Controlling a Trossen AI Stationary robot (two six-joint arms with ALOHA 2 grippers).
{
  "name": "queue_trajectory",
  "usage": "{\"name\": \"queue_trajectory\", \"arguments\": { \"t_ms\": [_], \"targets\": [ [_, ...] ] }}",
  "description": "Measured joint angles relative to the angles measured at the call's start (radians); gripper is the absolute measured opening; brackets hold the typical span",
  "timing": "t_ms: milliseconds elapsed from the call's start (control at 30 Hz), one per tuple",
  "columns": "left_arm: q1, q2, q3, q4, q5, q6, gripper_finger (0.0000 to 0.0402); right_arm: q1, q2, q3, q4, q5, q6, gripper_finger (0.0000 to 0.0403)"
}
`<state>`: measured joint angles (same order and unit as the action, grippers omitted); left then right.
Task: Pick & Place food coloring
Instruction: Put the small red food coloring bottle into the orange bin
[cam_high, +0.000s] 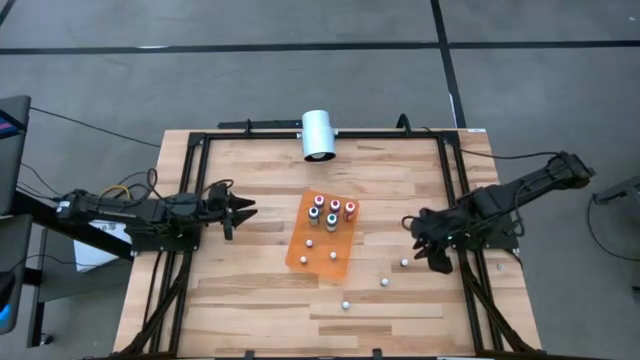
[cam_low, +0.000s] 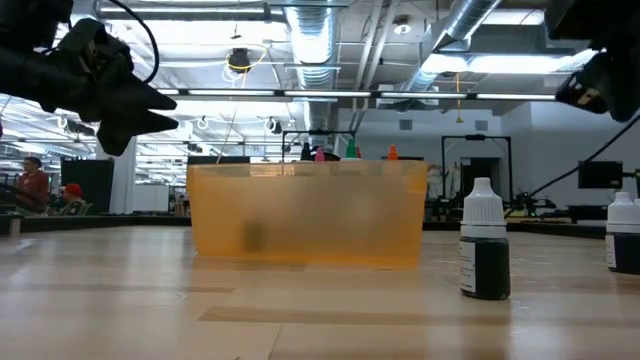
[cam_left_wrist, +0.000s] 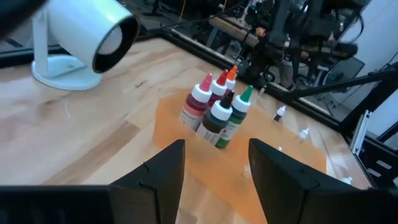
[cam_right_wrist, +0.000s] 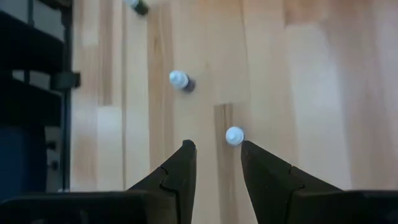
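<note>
Two arms: I have both at the counter, the left one at middle left of the high view, the right one at middle right.
Left hand: I see its fingers parted with nothing between them; it hangs above the counter, pointing toward the orange tray, well short of it.
Left wrist view: past the two dark fingers I see the gap empty and the bottle cluster beyond it.
Right hand: fingers apart and holding nothing; it sits over the right part of the counter, tips toward the loose bottles.
Right wrist view: one white-capped bottle stands just beyond the fingertips, close to one finger's tip, not gripped; another stands farther off.
Food coloring on tray: five bottles with red, teal and dark tops stand bunched at the upper end of the orange tray, in the centre of the high view.
More on tray: three small whitish caps show lower on it.
Loose bottles: three stand on bare wood lower right of the tray, nearest the right hand being one at.
Low view: a dark bottle with a white cap stands right of the translucent orange tray.
White cylinder: top centre edge of the counter.
</note>
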<state>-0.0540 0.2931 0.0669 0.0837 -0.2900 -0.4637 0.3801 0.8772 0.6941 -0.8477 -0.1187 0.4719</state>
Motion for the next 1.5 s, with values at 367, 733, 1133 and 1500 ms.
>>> {"name": "queue_trajectory", "arguments": {
  "t_ms": [367, 733, 1133, 1500],
  "targets": [
    [0.002, -0.150, 0.000, -0.181, 0.001, -0.043, 0.0169, 0.000, 0.188, 0.000, 0.023, -0.065, -0.007, 0.0116],
    [0.002, -0.163, 0.000, -0.188, 0.001, -0.054, 0.0169, -0.003, 0.318, 0.000, 0.045, -0.065, 0.089, 0.0120],
    [0.002, -0.163, 0.002, -0.198, 0.001, -0.056, 0.0169, -0.003, 0.373, -0.001, 0.078, -0.053, 0.104, 0.0189],
    [0.002, -0.163, 0.002, -0.201, 0.000, -0.056, 0.0169, -0.003, 0.373, -0.002, 0.102, -0.010, 0.105, 0.0197]
  ]
}}
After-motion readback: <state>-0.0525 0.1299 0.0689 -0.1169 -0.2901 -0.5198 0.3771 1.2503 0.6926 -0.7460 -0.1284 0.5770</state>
